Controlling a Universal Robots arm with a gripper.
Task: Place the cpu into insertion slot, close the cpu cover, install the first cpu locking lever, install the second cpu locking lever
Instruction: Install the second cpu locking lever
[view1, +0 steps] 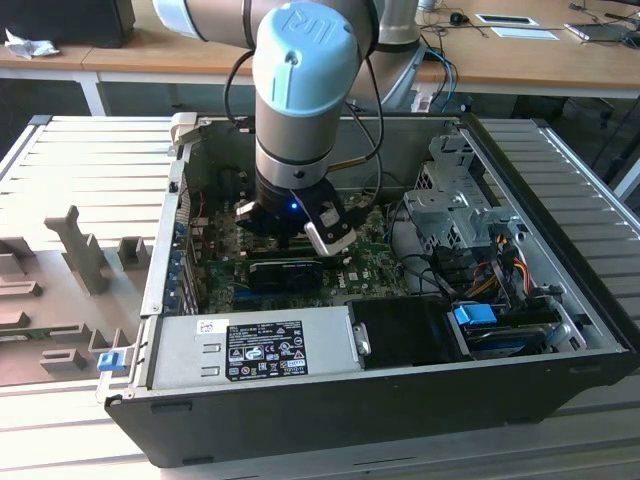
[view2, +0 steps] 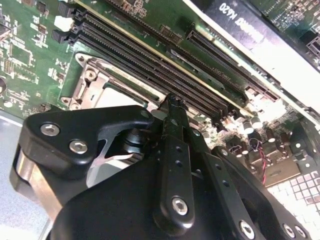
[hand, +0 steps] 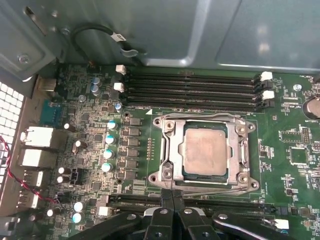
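In the first wrist view the cpu (hand: 205, 150) lies flat in the insertion slot (hand: 241, 129), its silver-grey top showing through the window of the cpu cover (hand: 169, 147). The cover lies down over the chip. A thin wire lever (hand: 215, 186) runs along the socket edge nearest my fingers. My gripper (hand: 172, 194) is shut with nothing between its black fingers, and its tip sits at that edge of the socket. The second wrist view has the fingertip (view2: 172, 102) beside the slot's metal rim (view2: 89, 75). In the exterior view the gripper (view1: 290, 235) reaches down into the open computer case.
Long black memory slots (hand: 195, 92) run along the far side of the socket, and more lie by my fingers. A black card (view1: 285, 272), a power supply (view1: 250, 345), a drive cage (view1: 455, 200) and cables (view1: 500, 270) crowd the case. Case walls (view1: 540, 200) surround the board.
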